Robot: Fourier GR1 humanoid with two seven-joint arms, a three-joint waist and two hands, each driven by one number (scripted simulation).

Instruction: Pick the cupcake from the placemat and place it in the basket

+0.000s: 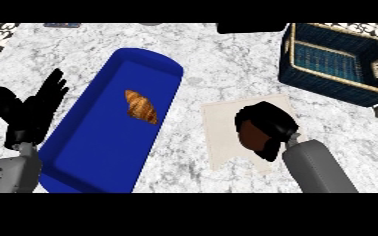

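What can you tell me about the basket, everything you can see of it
The basket stands at the counter's far right corner, partly cut off by the view's right edge. It looks woven, dark navy blue, with a pale tan band round its rim. It is rectangular, open at the top, upright and turned at an angle to the counter's edge. Inside, a lighter blue woven floor shows, with nothing visible on it. It rests on the marble counter; neither hand touches it, and it lies beyond the placemat.
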